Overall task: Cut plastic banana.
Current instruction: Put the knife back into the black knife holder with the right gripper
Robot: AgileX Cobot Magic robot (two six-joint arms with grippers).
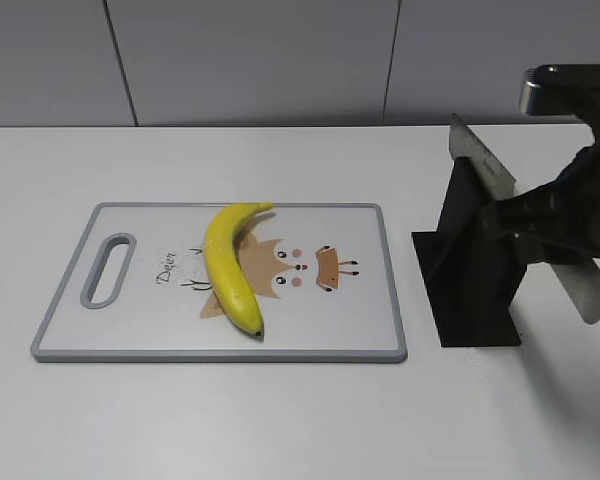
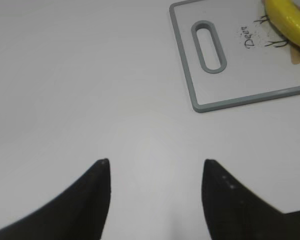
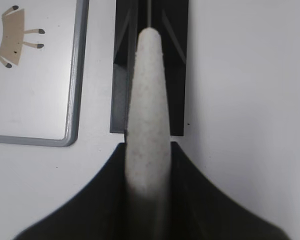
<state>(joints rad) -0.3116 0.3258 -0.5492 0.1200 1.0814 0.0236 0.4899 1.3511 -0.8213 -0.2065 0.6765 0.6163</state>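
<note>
The plastic banana [image 1: 228, 265], whole, curved and bright yellow, lies on the middle of the white, grey-rimmed cutting board [image 1: 365, 320]. Its end also shows in the left wrist view [image 2: 290, 22]. My right gripper [image 3: 149, 145] is shut on the pale handle of a knife [image 3: 149, 90]. The knife's grey blade [image 1: 480, 160] sits in a black holder [image 1: 470, 300] to the right of the board. My left gripper [image 2: 156, 162] is open and empty over bare table, left of the board's handle end [image 2: 208, 46]. It is out of the exterior view.
The black knife holder stands close to the board's right edge [image 3: 74, 75]. A grey panelled wall runs behind the white table [image 1: 280, 420].
</note>
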